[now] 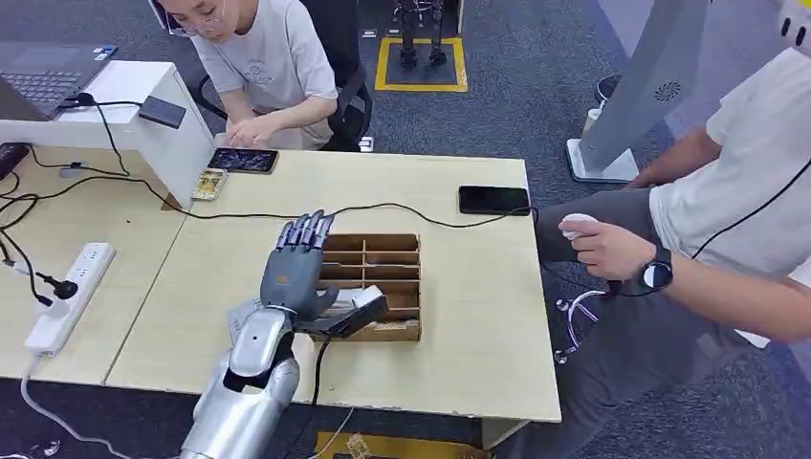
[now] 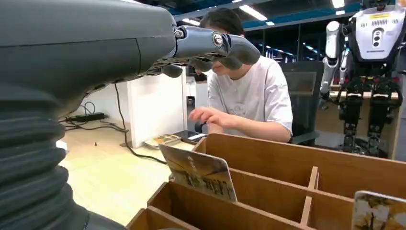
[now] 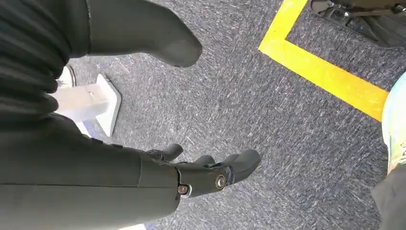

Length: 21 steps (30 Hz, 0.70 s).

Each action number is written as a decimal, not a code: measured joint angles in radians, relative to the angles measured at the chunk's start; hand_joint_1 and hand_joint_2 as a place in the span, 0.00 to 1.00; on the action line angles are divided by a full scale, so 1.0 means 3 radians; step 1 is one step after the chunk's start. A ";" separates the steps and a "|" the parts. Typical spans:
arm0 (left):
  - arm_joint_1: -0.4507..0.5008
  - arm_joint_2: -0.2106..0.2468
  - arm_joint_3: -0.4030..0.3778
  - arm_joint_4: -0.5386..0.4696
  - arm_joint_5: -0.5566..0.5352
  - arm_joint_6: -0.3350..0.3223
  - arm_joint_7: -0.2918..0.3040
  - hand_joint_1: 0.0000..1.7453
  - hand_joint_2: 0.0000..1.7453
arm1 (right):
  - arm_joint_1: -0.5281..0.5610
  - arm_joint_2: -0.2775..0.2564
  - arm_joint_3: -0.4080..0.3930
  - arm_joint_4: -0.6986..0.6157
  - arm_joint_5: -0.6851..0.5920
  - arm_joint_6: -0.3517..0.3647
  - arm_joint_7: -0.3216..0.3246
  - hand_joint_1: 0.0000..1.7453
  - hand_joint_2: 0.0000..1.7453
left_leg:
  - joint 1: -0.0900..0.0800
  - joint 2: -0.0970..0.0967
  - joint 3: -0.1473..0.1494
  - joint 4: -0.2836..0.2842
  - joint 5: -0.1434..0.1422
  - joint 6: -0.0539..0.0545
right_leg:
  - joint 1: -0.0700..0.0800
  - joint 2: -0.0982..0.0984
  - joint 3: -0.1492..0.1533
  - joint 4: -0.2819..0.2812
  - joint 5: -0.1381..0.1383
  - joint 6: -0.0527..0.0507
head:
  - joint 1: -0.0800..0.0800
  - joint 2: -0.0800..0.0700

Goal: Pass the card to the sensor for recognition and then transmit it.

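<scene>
I'm looking into what reads as an office turned robot test lab: pale wooden desks (image 1: 459,316) on grey carpet (image 1: 536,86), a laptop (image 1: 43,76), a power strip (image 1: 72,292) and trailing cables. Yellow floor tape (image 1: 421,65) boxes in a stand, and in the left wrist view another humanoid robot (image 2: 373,62) stands behind a seated person (image 2: 244,96) under ceiling strip lights.
</scene>
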 joint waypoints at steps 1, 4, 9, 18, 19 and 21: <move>-0.0001 -0.0001 0.0003 0.0006 0.0000 0.0003 -0.0001 0.00 1.00 | 0.0000 0.0000 0.0000 0.0000 0.0000 0.0000 -0.0001 0.00 1.00 | 0.0000 0.0000 0.0000 0.0000 0.0000 0.0000 | 0.0000 0.0000 0.0000 0.0000 0.0000 0.0000 | 0.0001 0.0000; -0.0003 -0.0022 0.0009 0.0023 0.0000 0.0015 -0.0013 0.00 1.00 | -0.0001 0.0000 0.0000 0.0000 0.0004 0.0000 -0.0003 0.00 1.00 | 0.0000 0.0000 0.0000 0.0000 0.0000 0.0000 | 0.0000 0.0000 0.0000 0.0000 0.0000 0.0000 | 0.0001 0.0000; -0.0014 -0.0048 0.0027 0.0025 0.0000 0.0015 -0.0022 0.00 1.00 | -0.0002 0.0000 0.0000 0.0000 0.0004 0.0000 -0.0006 0.00 1.00 | 0.0000 0.0000 0.0000 0.0000 0.0000 0.0000 | 0.0000 0.0000 0.0000 0.0000 0.0000 0.0000 | 0.0000 0.0000; -0.0033 -0.0047 0.0033 0.0056 0.0000 -0.0003 0.0004 0.41 1.00 | -0.0001 0.0000 0.0000 0.0000 0.0000 0.0001 -0.0005 0.00 1.00 | 0.0000 0.0000 0.0000 0.0000 0.0000 0.0000 | 0.0000 0.0000 0.0000 0.0000 0.0000 0.0000 | 0.0001 0.0000; -0.0035 -0.0046 0.0033 0.0061 0.0000 -0.0009 0.0005 0.51 1.00 | -0.0001 0.0000 0.0000 0.0000 0.0000 0.0001 -0.0005 0.00 1.00 | 0.0000 0.0000 0.0000 0.0000 0.0000 0.0000 | 0.0000 0.0000 0.0000 0.0000 0.0000 0.0000 | 0.0001 0.0000; -0.0044 -0.0043 0.0033 0.0090 0.0000 -0.0015 0.0006 1.00 1.00 | -0.0001 0.0000 0.0000 0.0000 0.0000 0.0001 -0.0006 0.00 1.00 | 0.0000 0.0000 0.0000 0.0000 0.0000 0.0000 | 0.0000 0.0000 0.0000 0.0000 0.0000 0.0000 | 0.0000 0.0000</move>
